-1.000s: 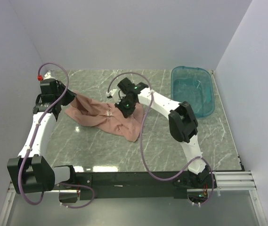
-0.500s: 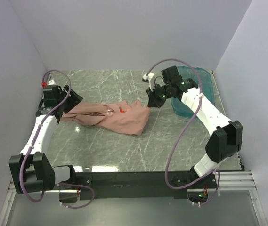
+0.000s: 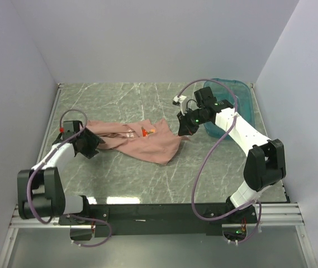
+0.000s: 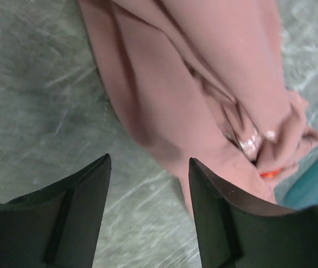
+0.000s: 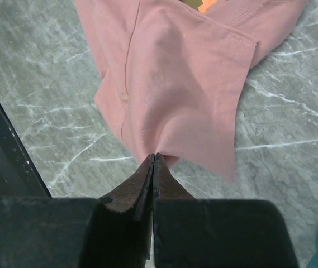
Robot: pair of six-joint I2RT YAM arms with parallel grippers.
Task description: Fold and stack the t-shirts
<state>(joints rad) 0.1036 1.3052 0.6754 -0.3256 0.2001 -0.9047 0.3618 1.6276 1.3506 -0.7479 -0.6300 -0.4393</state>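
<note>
One salmon-pink t-shirt (image 3: 147, 146) lies crumpled and stretched out sideways on the marble table, its small print with orange marks facing up. My right gripper (image 3: 182, 129) is shut on the shirt's right edge; in the right wrist view the t-shirt (image 5: 181, 72) fans out from the pinched tips of the right gripper (image 5: 154, 156). My left gripper (image 3: 93, 146) sits low at the shirt's left end, open. In the left wrist view bare marble shows between the tips of the left gripper (image 4: 150, 159), and the t-shirt (image 4: 164, 100) lies just ahead, touching its right finger (image 4: 220, 206).
A translucent teal tub (image 3: 228, 106) stands at the back right, just behind the right arm. Grey walls close in the table on three sides. A black rail (image 3: 164, 212) runs along the near edge.
The right gripper has pulled the shirt's edge rightwards, stretching it out. The left gripper has opened, let go of the shirt's left end, and dropped towards the near side.
</note>
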